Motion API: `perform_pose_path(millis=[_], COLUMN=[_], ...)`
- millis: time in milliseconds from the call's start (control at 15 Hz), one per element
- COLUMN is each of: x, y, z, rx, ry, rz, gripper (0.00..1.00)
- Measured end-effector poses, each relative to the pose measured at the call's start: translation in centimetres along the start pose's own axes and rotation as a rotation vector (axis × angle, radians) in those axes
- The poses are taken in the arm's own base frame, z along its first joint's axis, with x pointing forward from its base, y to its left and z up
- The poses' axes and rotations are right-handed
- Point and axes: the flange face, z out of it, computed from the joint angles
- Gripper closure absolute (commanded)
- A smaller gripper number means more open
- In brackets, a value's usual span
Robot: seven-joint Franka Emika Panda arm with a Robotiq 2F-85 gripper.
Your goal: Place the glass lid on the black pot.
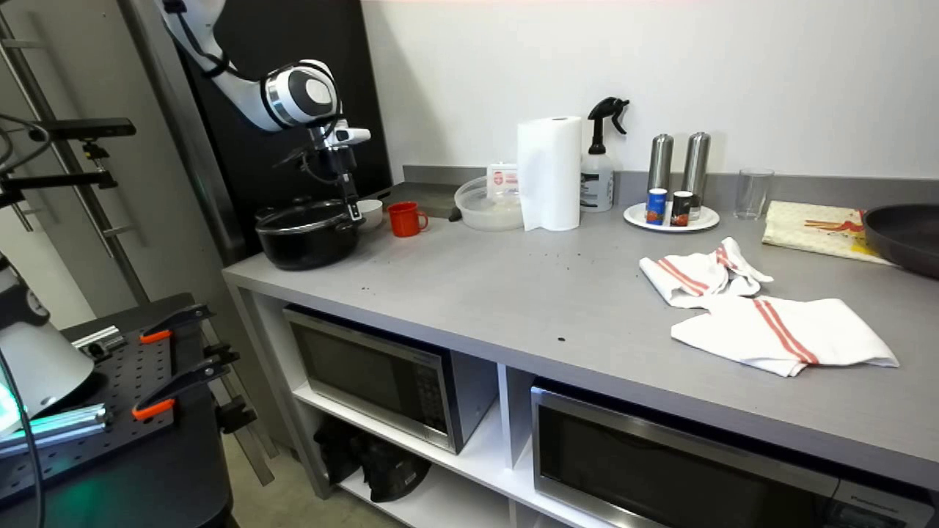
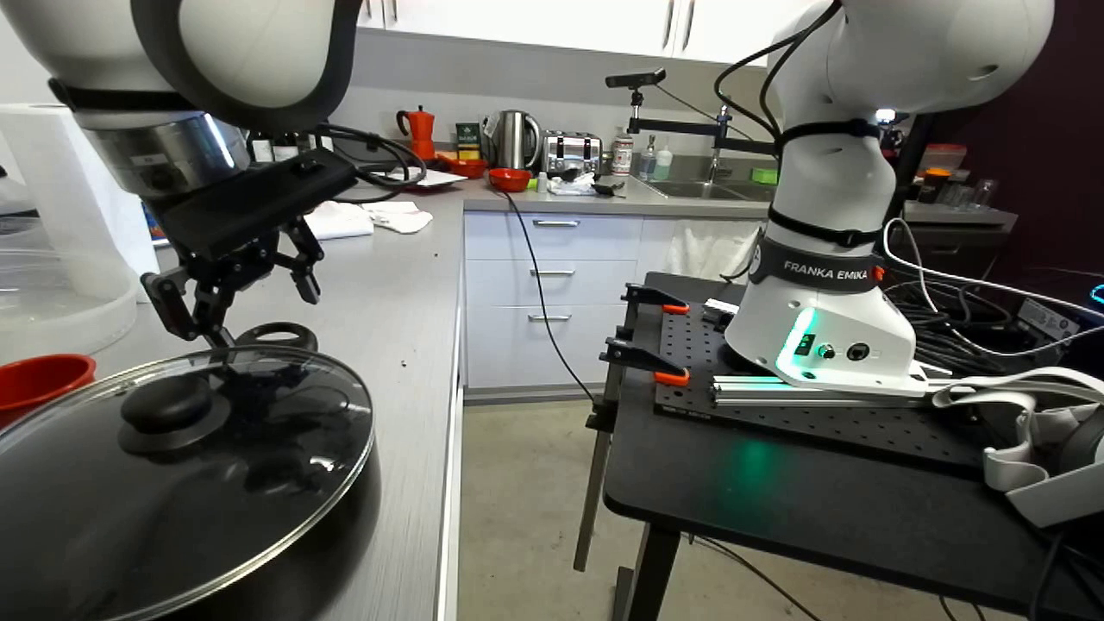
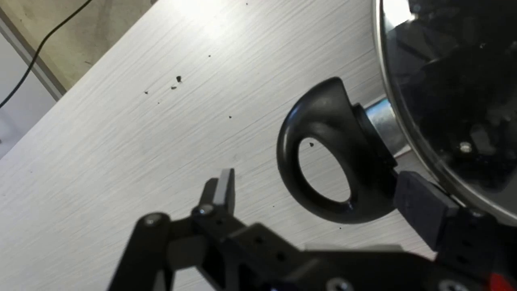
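Observation:
The glass lid (image 2: 285,423), with its dark knob and thin metal rim, lies over the opening of the black pot (image 2: 345,535). Both exterior views show them together at the counter's end, the lid (image 1: 312,215) looking roughly level on the pot (image 1: 308,248). Around the pot's black side handle (image 3: 288,161) my gripper (image 3: 317,182) stands open, jaws wide apart. One of its fingers (image 3: 422,206) sits at the handle's inner end, close to the lid's rim; contact is unclear. The opposite finger hangs over bare counter, apart from the handle. Nothing is gripped.
A red mug (image 1: 405,220) and a white bowl (image 1: 371,213) stand close beside the pot. Farther along are a clear plastic tub (image 1: 484,213), a paper towel roll (image 1: 549,176) and striped cloths (image 1: 785,334). The counter's front edge runs near the pot.

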Motion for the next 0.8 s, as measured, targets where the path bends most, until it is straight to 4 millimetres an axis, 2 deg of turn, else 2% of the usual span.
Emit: perform_pose_path(millis=[467,800], x=[-1.1,-2.3], y=[-1.5,-3.4], z=[-0.3,-0.8], rx=[0.006,0.015], ry=[0.004,0.012], rz=[-0.033,-0.071], gripper=[0.00,0.00])
